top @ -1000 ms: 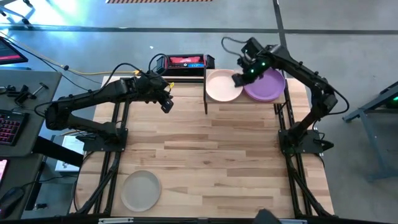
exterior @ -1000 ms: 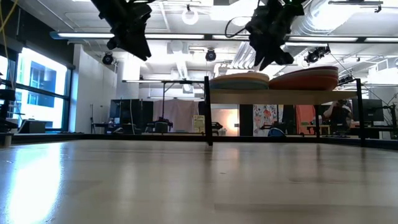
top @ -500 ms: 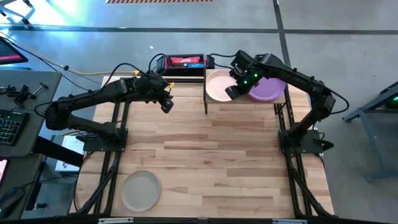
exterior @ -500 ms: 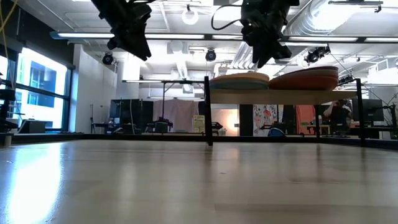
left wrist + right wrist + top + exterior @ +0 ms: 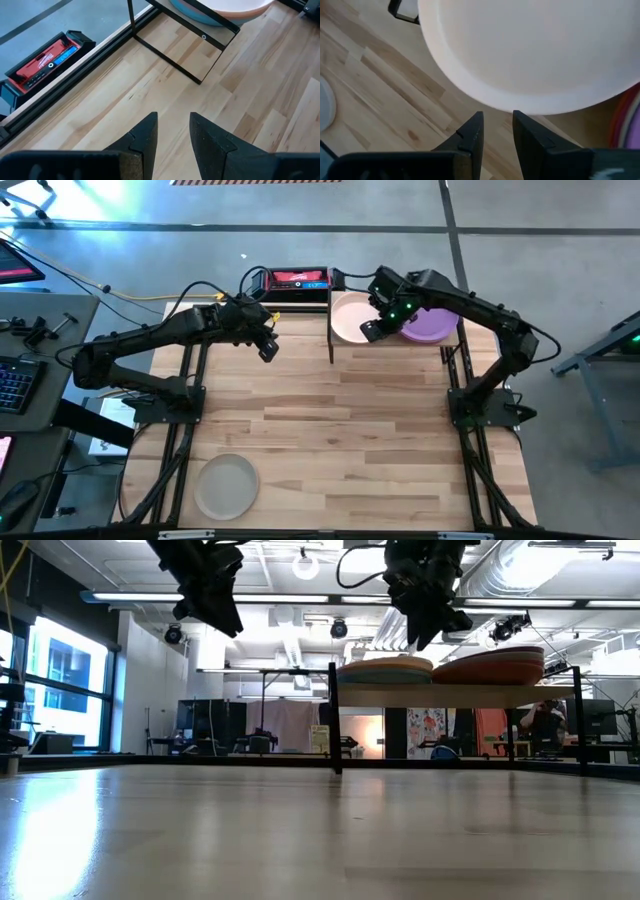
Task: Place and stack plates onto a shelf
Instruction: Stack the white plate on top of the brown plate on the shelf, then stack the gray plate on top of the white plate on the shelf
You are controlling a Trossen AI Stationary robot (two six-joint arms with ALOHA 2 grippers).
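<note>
The shelf (image 5: 460, 695) stands at the table's far edge on thin black legs and carries two stacks of plates. The left stack is topped by a cream plate (image 5: 352, 318), the right stack by a purple plate (image 5: 434, 325). One beige plate (image 5: 226, 485) lies flat on the table near its near left corner. My right gripper (image 5: 370, 330) hovers over the near rim of the cream plate (image 5: 535, 50), fingers slightly open and empty. My left gripper (image 5: 268, 346) waits in the air left of the shelf, slightly open, above bare table (image 5: 172, 117).
A red and black device (image 5: 298, 280) lies beyond the table's far edge, to the left of the shelf. The shelf's black leg frame (image 5: 185, 50) stands on the tabletop. The wide wooden middle of the table (image 5: 340, 430) holds nothing.
My right gripper has moved from above the gap between the two stacks toward the table's near edge, ending over the cream plate's near rim. The stacks have kept still.
</note>
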